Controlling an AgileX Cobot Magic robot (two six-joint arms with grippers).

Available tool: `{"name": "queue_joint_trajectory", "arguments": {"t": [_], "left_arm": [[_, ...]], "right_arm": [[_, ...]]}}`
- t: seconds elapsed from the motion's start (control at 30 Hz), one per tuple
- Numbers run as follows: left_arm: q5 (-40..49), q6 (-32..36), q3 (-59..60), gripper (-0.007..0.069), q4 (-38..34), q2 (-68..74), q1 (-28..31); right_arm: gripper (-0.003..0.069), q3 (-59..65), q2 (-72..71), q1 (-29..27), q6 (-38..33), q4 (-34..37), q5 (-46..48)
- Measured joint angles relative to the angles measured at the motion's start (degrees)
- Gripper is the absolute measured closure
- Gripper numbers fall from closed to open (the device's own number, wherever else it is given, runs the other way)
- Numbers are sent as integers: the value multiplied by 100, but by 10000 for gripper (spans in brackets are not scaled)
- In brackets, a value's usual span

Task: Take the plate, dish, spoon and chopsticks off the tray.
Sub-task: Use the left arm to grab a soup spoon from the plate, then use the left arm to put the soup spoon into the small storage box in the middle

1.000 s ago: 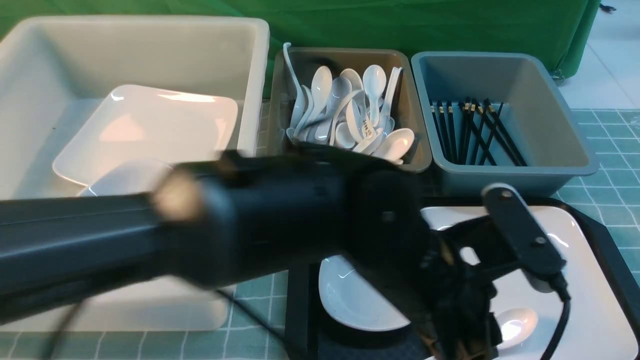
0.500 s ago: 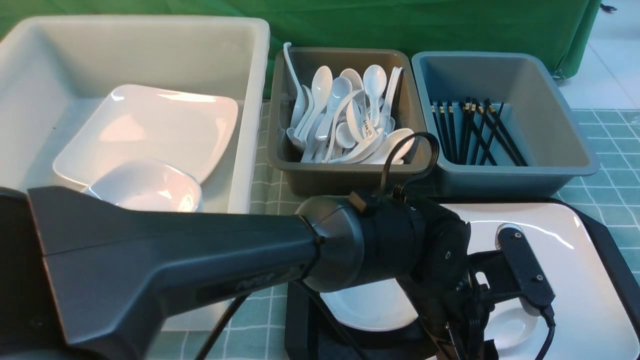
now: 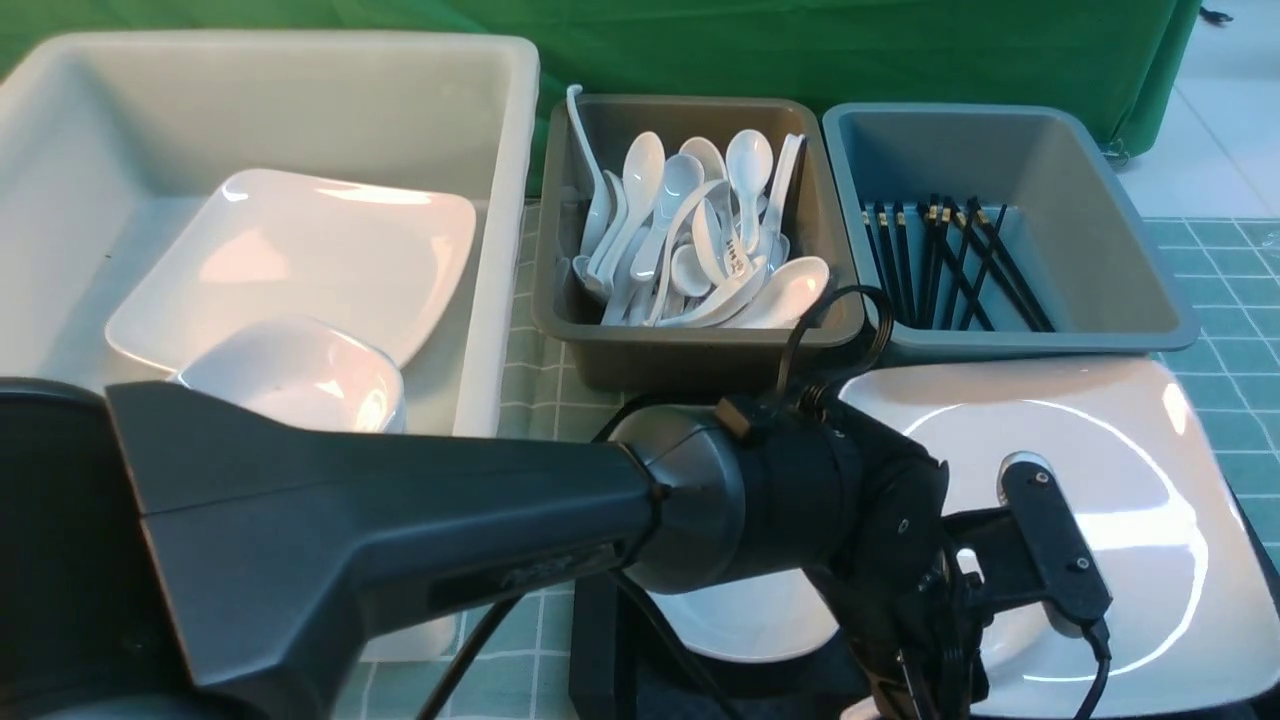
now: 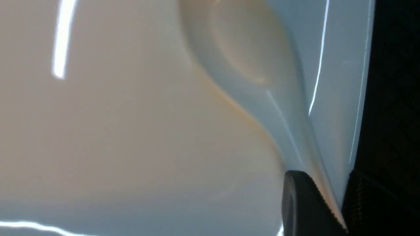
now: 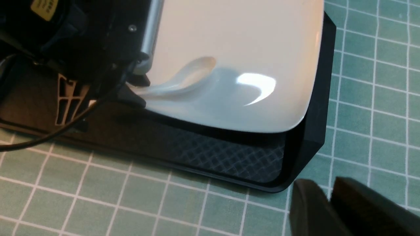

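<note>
Over the right side of the tray [image 5: 229,154], the plate [image 3: 1100,480] is tilted up, its near rim clamped by the left gripper [image 4: 321,178], the spoon [image 5: 187,77] lying on it (liable to slide). Left of it the dish [image 3: 740,625] sits on the tray. All three are not yet cleared; no chopsticks show there.

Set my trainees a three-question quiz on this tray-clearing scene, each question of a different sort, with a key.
1. True or false: the spoon lies on the plate.
2. What does the left end effector clamp? A) a cable B) the plate's rim C) a grey bin
3. Fill in: the dish sits on the ____.
Key: 1 true; 2 B; 3 tray.
</note>
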Motion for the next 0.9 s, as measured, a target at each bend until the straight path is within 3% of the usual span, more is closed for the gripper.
{"name": "queue_joint_trajectory", "arguments": {"t": [0.1, 0.63, 0.8, 0.9], "left_arm": [[134, -5, 0, 555, 41, 12, 0], [363, -155, 1, 585, -75, -828, 5], [125, -955, -82, 585, 718, -1490, 271], [-481, -1517, -400, 585, 1113, -1635, 908]], "right_arm": [[516, 0, 0, 0, 0, 0, 0], [516, 0, 0, 0, -6, -2, 0], [516, 0, 0, 0, 1, -2, 0], [516, 0, 0, 0, 40, -2, 0]]}}
